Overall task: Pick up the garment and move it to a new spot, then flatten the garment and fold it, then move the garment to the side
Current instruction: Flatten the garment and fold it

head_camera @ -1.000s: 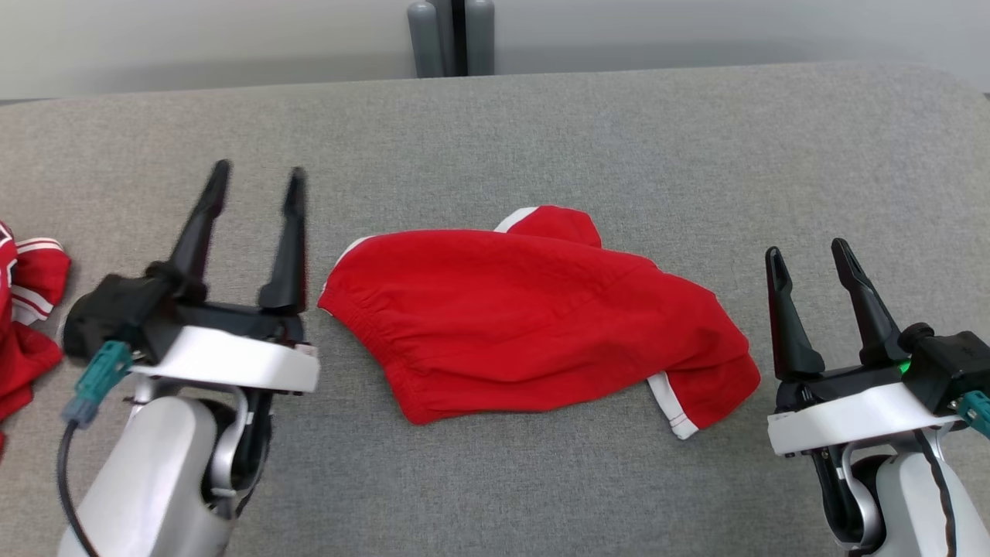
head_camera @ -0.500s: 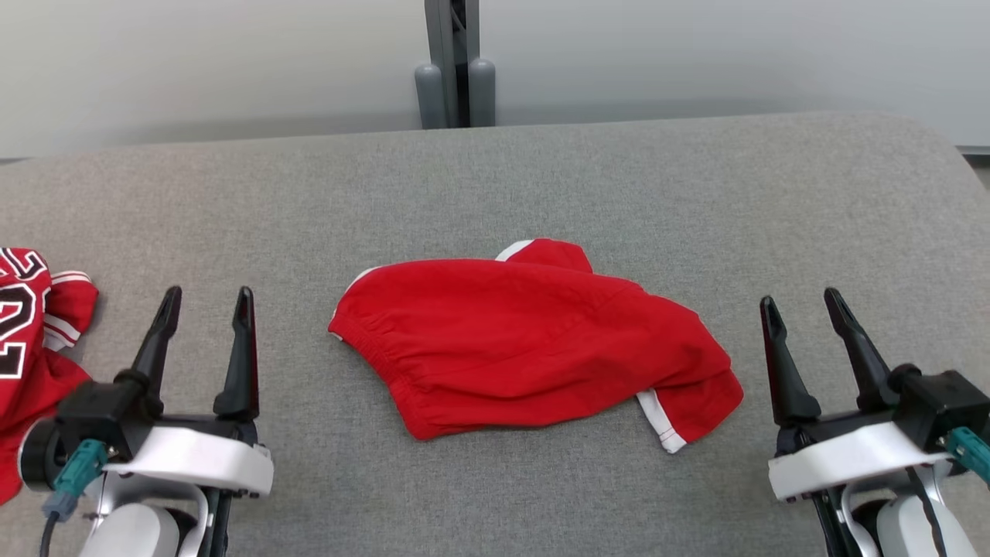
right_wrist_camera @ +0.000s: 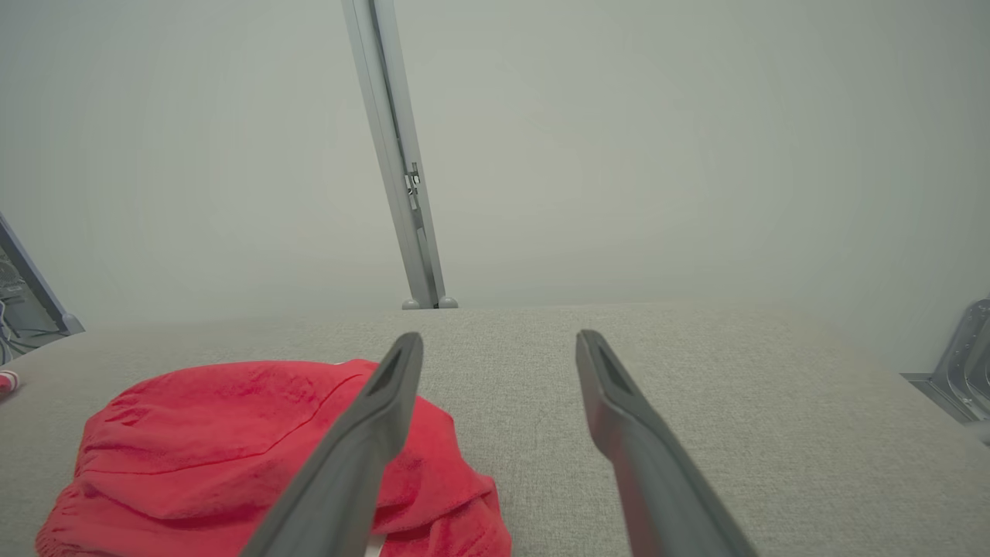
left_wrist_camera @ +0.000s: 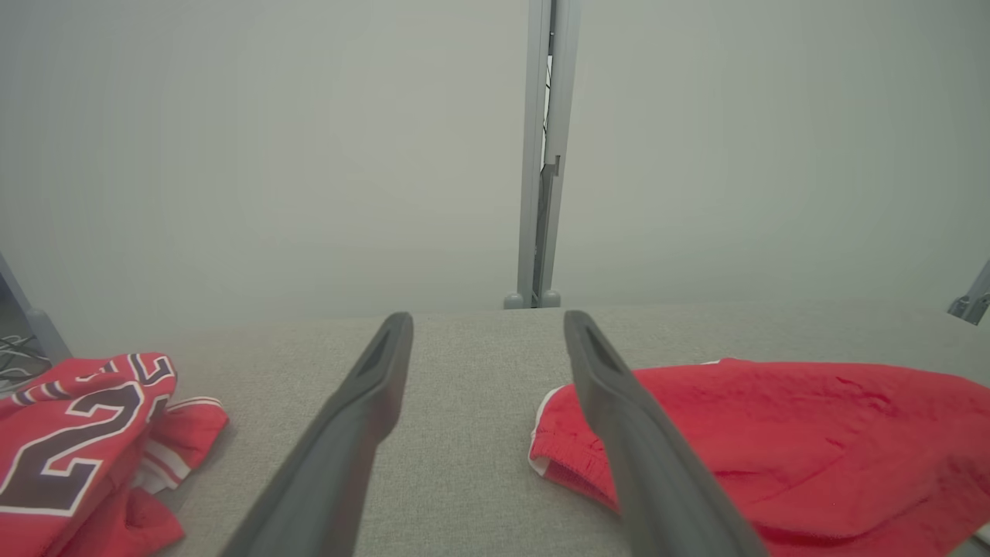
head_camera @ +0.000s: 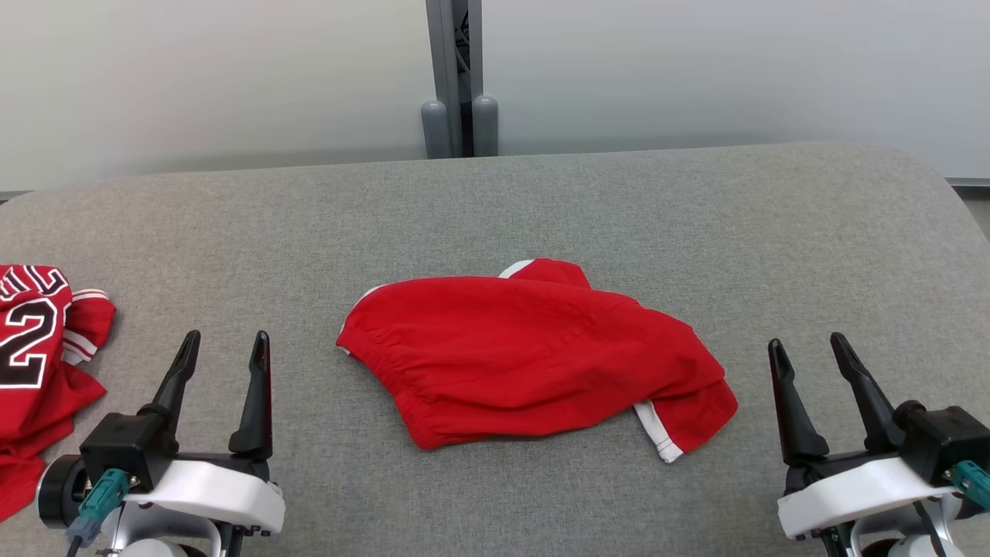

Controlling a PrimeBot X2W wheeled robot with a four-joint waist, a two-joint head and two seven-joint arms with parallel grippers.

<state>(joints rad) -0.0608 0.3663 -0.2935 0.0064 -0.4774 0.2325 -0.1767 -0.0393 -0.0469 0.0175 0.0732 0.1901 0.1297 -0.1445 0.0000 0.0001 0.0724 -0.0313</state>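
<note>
The garment [head_camera: 35, 363], a crumpled red jersey with dark white-outlined numerals and striped trim, lies at the table's left edge, partly cut off by the head view; the left wrist view has the garment [left_wrist_camera: 69, 441] at lower left. My left gripper [head_camera: 227, 337] stands open and empty just right of it, not touching. My right gripper [head_camera: 806, 341] is open and empty at the lower right, far from the jersey. The left wrist view shows the left gripper [left_wrist_camera: 487, 318] spread over bare grey cloth.
Red shorts [head_camera: 534, 363] with white trim lie folded at the middle of the grey fabric-covered table [head_camera: 541, 201], between both grippers; they also show as shorts [left_wrist_camera: 773, 433] and shorts [right_wrist_camera: 232, 441]. A grey post [head_camera: 460, 77] stands behind the table's far edge.
The head camera has tilted up, shifting the whole picture down. My left gripper has drawn back from beside the shorts toward the near edge. The right gripper has drawn back slightly.
</note>
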